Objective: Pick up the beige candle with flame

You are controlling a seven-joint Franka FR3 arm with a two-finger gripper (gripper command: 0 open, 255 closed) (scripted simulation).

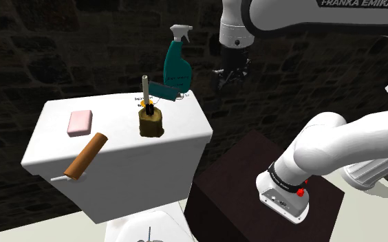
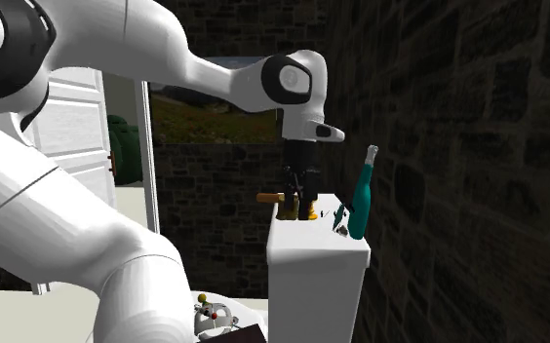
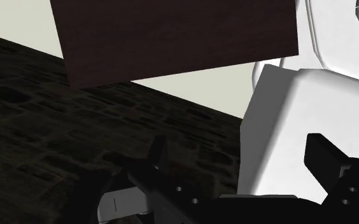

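Observation:
The beige candle is a short, thick brownish stump with a small flame at its top, standing on the white toilet tank lid. My gripper hangs off the tank's end toward the shoulder view's right, higher than the candle and apart from it. In the wrist view the gripper is open, its fingers wide apart with nothing between them, beside the tank's white side. In the second exterior view the gripper stands in front of the candle.
A teal spray bottle stands behind the candle, by the dark stone wall. A pink soap bar and a brown cylinder lie on the lid's other end. My dark box stand sits beside the tank.

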